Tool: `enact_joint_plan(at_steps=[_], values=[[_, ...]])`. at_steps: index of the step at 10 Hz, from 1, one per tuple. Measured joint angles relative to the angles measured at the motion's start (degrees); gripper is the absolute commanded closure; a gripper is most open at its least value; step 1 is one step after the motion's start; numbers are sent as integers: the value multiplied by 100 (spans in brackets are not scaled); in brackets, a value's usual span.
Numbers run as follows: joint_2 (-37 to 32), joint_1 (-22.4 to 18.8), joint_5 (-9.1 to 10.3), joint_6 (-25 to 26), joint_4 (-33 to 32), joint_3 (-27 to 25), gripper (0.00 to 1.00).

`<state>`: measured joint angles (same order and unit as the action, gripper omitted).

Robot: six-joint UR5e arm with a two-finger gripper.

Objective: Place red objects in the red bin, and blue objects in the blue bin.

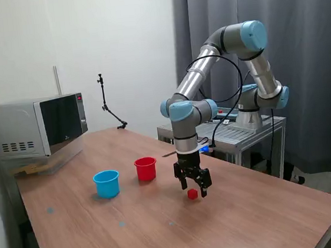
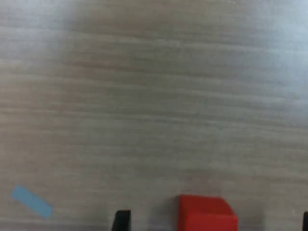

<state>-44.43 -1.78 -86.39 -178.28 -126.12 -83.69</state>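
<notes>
Nearest the exterior camera: bare wooden bench [image 1: 165,230], a couple of faint bluish marks on it.

Next back: the gripper [image 1: 195,190] down at bench level, fingers spread, straddling one red cube [image 1: 192,194]. Cube sits on the bench between the fingers. Wrist view agrees: red cube [image 2: 207,214] resting on the wood, one dark fingertip [image 2: 121,220] clearly apart from it, the other only just showing at the frame edge. Jaws not closed on it; no contact visible on either side. A scrap of light blue tape [image 2: 32,201] lies on the wood nearby.

Behind that, toward the exterior view's left: red cup [image 1: 146,168], then light blue cup [image 1: 106,183], near each other, both upright. Cube is near the red cup, not in it.

Far: microwave [image 1: 35,127] at the bench's back corner.

Count visible: red cubes 1, blue cubes 0, red cups 1, blue cups 1. Cup interiors can't be seen from this angle, so whatever is already inside is unknown.

Progress, judged: this red cube not yet sorted; grasp step in hand. Remaining for it: close, lift, carry to the red cup.
</notes>
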Motion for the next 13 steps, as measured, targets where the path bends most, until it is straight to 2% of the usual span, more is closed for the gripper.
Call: enact_joint_plan(at_steps=[5,6,13], values=[[4,19,-58,-11,-1,12,0],[5,19,-61,-13,-1,9,100],[4,16,-63,-22,-1,-1,100]])
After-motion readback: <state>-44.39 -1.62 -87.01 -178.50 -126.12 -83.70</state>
